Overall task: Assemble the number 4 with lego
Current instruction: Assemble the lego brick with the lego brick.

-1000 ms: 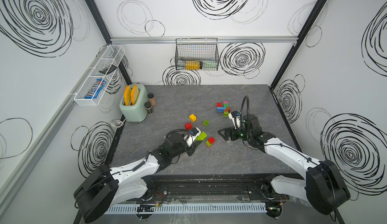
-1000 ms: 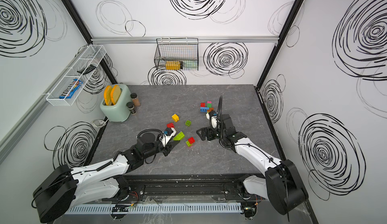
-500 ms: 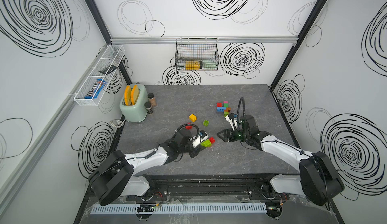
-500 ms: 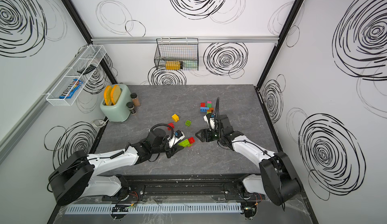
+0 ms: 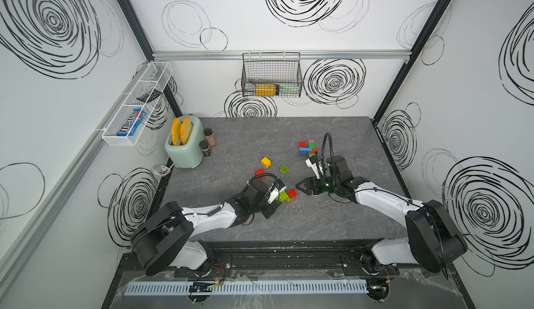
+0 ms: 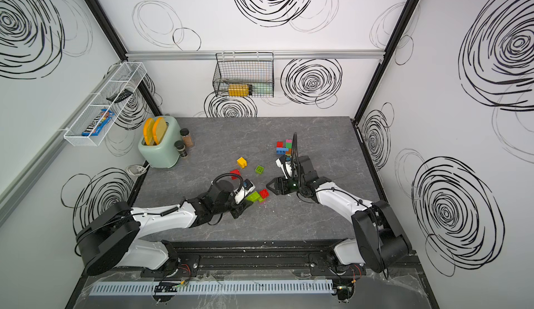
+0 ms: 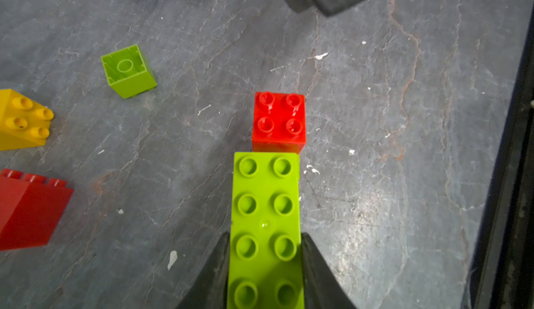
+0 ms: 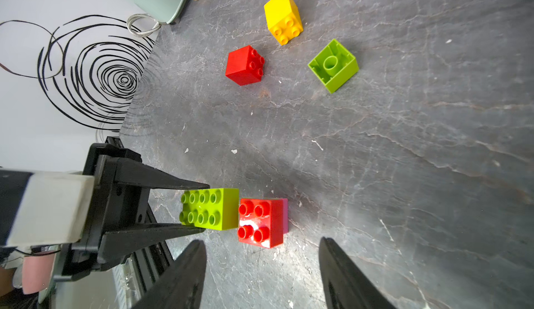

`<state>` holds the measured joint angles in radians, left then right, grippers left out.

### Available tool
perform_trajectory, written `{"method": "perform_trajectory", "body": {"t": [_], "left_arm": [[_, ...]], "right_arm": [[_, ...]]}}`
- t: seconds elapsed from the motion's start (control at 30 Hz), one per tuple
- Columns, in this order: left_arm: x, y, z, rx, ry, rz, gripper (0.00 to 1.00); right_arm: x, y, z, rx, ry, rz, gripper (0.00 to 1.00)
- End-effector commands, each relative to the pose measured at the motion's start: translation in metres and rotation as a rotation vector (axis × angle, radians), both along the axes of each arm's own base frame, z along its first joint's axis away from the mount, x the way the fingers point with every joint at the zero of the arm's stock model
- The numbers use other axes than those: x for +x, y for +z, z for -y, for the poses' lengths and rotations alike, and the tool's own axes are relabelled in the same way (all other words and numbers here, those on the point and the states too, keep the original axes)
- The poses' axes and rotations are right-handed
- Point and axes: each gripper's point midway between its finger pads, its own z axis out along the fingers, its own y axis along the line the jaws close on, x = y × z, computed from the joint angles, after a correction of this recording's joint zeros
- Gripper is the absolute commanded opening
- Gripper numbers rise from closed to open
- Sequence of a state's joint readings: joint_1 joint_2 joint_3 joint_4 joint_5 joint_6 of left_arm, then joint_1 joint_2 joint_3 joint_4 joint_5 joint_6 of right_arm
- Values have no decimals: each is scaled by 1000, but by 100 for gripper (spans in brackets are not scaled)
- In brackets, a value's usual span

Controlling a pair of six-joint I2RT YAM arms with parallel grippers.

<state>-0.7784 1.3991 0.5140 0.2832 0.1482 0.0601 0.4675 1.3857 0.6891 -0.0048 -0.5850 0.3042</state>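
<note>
Left fingers (image 7: 213,273), clamped on lime brick (image 7: 265,223), slid it against red brick (image 7: 278,121); right fingers (image 8: 344,275) narrowing, half-open, empty. Joining likely next.

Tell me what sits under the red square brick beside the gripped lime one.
A pink brick: only a sliver of its side shows beneath the red square brick; the rest is covered.

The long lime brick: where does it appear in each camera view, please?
In a top view: long lime brick just below the picture's centre.
In a top view: likewise just below centre.
Left wrist: between the jaws, filling the foreground.
Right wrist: clamped by black jaws, studs showing.
Shared landmark: red square brick at its free end.
</note>
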Motion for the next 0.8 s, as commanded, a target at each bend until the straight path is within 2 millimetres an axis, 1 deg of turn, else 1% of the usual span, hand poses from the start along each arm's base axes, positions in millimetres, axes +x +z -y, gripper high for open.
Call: {"method": "perform_trajectory", "body": {"t": [0.0, 0.2, 0.4, 0.77], "left_arm": [[1, 10, 8, -41, -33, 57, 0], [-1, 4, 9, -12, -66, 50, 0], [-7, 1, 11, -31, -82, 28, 0], [-4, -9, 11, -3, -82, 13, 0]], "right_arm": [[-5, 5, -10, 15, 55, -3, 64], [-9, 6, -17, 34, 89, -20, 56], [-14, 3, -26, 50, 124, -47, 50], [-20, 4, -39, 75, 168, -65, 40]]}}
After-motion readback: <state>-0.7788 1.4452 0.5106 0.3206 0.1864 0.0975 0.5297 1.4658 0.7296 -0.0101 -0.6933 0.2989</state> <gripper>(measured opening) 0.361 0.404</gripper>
